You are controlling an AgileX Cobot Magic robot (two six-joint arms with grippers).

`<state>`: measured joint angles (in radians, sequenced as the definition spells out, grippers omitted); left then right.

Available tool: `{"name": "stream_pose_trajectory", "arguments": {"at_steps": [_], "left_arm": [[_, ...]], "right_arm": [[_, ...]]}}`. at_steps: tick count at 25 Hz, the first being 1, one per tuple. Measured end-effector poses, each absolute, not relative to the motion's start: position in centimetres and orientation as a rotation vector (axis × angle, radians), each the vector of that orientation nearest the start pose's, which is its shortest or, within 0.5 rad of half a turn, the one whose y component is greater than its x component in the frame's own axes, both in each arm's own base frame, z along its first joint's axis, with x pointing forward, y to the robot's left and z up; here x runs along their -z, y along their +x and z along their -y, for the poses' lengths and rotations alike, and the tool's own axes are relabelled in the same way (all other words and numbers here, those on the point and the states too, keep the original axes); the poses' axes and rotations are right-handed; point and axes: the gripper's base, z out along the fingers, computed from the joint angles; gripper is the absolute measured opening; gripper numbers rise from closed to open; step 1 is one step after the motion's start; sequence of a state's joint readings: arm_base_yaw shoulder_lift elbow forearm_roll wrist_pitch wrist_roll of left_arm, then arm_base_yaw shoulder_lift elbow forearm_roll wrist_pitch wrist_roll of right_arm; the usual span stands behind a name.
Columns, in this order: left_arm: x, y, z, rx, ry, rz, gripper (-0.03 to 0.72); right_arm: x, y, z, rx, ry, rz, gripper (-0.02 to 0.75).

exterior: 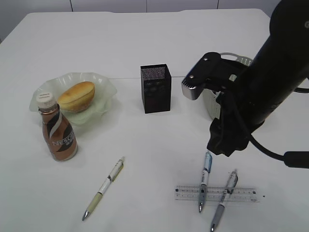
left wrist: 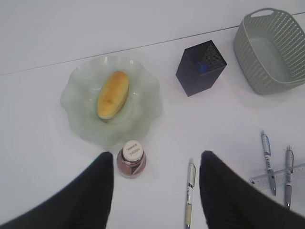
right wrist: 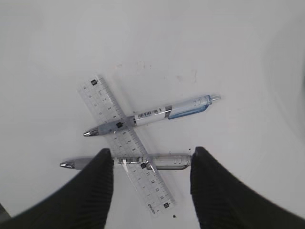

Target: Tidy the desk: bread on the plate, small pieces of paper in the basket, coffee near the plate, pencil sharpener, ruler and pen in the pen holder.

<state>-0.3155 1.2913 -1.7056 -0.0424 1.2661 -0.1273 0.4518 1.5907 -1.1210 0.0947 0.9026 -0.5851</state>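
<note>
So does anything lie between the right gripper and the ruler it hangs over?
No. Two pens lie under the ruler: a blue-bodied pen under its upper half and a grey pen under its lower half, the latter right between the right gripper's open fingers. The ruler is on top of both.

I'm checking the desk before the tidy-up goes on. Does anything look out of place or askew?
Yes. Two pens, one blue-barrelled and one grey, lie crosswise under the clear ruler near the front edge. A third pen lies loose by the coffee. Nothing looks spilled or damaged; the bread sits on the plate.
</note>
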Motion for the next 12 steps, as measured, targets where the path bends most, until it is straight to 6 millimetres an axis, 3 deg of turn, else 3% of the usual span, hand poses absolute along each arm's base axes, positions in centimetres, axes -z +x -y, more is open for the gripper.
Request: {"name": "stream_pose_trajectory", "arguments": {"at_steps": [4,12], "left_arm": [[-48.2,22.1,7.6,0.273,0.226,-2.340,0.417],[-48.2,22.1,7.6,0.272,0.228,-2.341,0.417]], "right_arm": [[-23.7,28.0,-14.4,-0.095,-1.356,-2.524,0.482],[-21.4,28.6,-14.8,-0.133,-1.386,-2.596,0.499]]}}
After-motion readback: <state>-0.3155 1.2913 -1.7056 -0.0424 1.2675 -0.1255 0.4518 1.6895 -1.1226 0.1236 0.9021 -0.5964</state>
